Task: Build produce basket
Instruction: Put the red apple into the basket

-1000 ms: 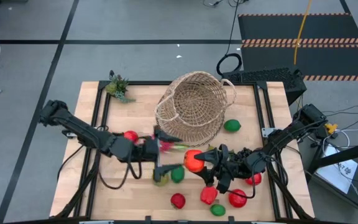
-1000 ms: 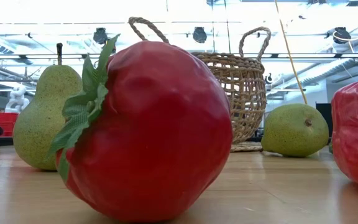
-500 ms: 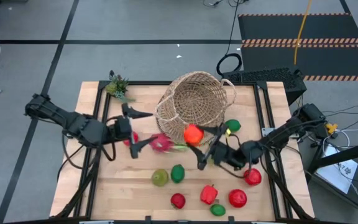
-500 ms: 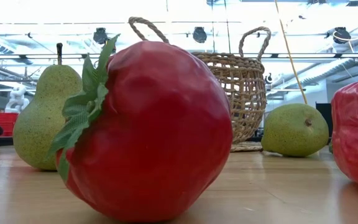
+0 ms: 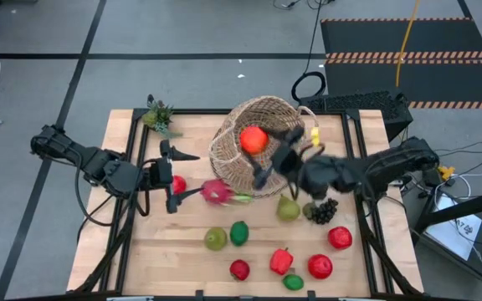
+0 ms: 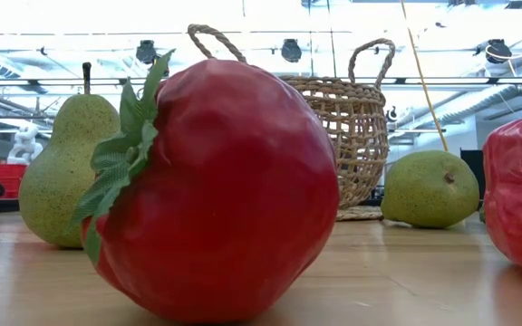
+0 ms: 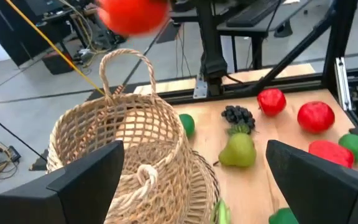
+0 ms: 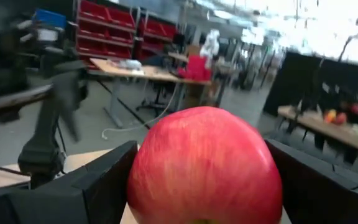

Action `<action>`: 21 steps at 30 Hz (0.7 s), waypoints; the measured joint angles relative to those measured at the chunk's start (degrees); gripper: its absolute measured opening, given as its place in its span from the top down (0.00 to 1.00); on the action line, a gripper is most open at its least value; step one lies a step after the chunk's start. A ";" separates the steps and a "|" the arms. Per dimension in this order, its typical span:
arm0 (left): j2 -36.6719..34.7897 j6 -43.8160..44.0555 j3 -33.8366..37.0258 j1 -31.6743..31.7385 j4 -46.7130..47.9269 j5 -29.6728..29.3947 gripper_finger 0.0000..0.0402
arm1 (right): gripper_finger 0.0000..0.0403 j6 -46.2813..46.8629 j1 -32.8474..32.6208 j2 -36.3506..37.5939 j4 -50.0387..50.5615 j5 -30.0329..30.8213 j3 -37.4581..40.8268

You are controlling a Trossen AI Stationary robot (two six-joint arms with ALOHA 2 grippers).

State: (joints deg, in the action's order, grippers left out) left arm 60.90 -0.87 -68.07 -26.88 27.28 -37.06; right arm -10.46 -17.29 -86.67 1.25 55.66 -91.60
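Note:
The tan wicker basket (image 5: pixel 266 134) stands at the table's far middle, mouth up. My right gripper (image 5: pixel 268 155) reaches in from the right and is shut on a red apple (image 5: pixel 253 138) above the basket's mouth; the apple also shows at the top of the left wrist view (image 7: pixel 132 14). My left gripper (image 5: pixel 176 179) is open and empty, left of the basket. A pink dragonfruit (image 5: pixel 217 192) lies on the table between it and the basket. A pear (image 5: pixel 287 207), dark grapes (image 5: pixel 323 211), limes and red fruits lie nearer the front. My right gripper pinches the apple between its two fingers, one on each opposite side of it (image 8: pixel 143 180). The fingers come from the table's right side. The apple is lifted clear, over the basket's mouth.
A small green spiky plant (image 5: pixel 159 115) stands at the far left corner. A red fruit (image 5: pixel 179 184) lies right by my left gripper. The low view is filled by a big red fruit (image 6: pixel 216 190), with pears (image 6: pixel 62 172) beside it.
My right gripper has carried the apple up from the table's middle toward the far edge, to above the basket; the pear and grapes beneath the arm have come into view. My left gripper has drawn back toward the left edge, away from the dragonfruit, which stays beside the basket.

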 joint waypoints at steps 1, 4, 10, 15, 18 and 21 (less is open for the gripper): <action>0.00 -0.04 0.00 -0.34 0.03 -0.02 0.06 | 0.18 2.75 0.83 0.00 4.10 -1.33 -2.27; -0.27 -0.10 0.00 -1.58 0.04 0.11 0.16 | 0.18 9.19 3.14 0.00 14.27 -5.26 -7.58; -0.66 -0.13 0.00 -3.07 -0.01 0.08 0.38 | 0.18 15.19 6.86 0.00 25.28 -13.93 -14.37; -0.66 -0.15 0.00 -3.42 -0.01 0.11 0.50 | 0.18 15.75 9.70 -0.02 29.41 -18.48 -17.75; -0.66 -0.09 0.00 -3.42 -0.01 0.09 0.54 | 0.18 15.84 11.47 0.00 31.65 -20.78 -19.07; -0.66 0.24 0.00 -3.42 -0.01 0.10 0.56 | 0.18 15.85 13.32 0.00 33.88 -23.15 -19.40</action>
State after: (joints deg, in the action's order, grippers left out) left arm 60.25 -0.63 -68.07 -30.30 27.27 -36.96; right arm 5.39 -3.96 -86.67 35.12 32.51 -111.00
